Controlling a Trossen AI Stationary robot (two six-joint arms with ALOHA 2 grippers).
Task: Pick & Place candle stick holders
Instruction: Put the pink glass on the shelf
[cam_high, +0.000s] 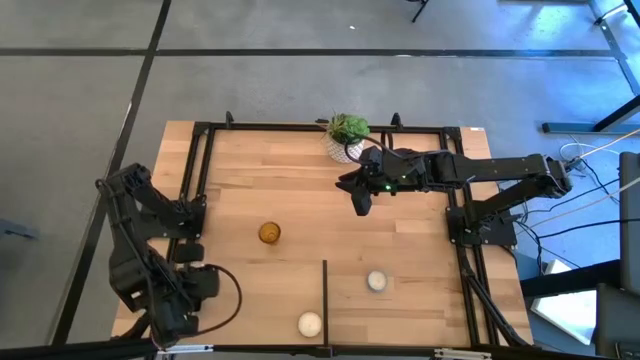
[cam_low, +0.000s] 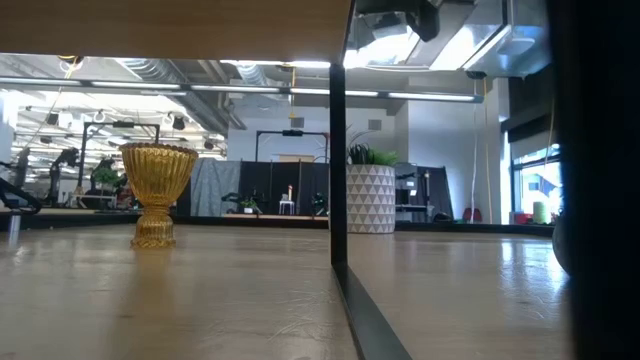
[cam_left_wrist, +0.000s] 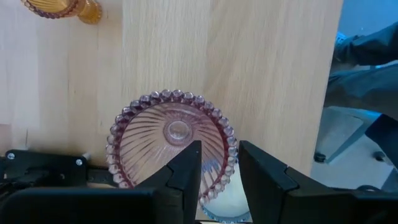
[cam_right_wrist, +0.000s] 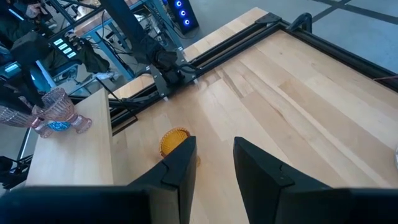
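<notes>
Closest up is my left gripper (cam_left_wrist: 219, 149), so I'll start there. Its two dark fingers (cam_left_wrist: 186, 174) are open around the beaded rim of a pinkish-purple holder (cam_left_wrist: 177, 130), one finger on the inside of the cup and one on the outside. The cup is upright and I'm looking straight down into it: clear pink glass, ribs fanning out from a round centre, and a ring of little beads all along the edge. From my other wrist you can see it (cam_right_wrist: 53, 106) has a short stem and foot too. That gripper is out at the table corner diagonally across from the plant pot (cam_high: 347, 148), well apart from it.

My right gripper (cam_high: 362, 205) hangs over the wood just beside the plant pot, on the side toward the middle of the table. Its fingers (cam_right_wrist: 180, 165) are a little way apart with nothing between them, just bare tabletop showing through the gap.

Other holders: the amber holder (cam_high: 269, 233) stands upright on its foot between the plant pot and my left gripper's corner. It's ribbed golden glass, goblet-shaped. Two white holders, one (cam_high: 376, 281) and the other (cam_high: 309, 323), sit well away from the plant pot near the opposite edge, either side of a black divider strip (cam_high: 324, 295).
</notes>
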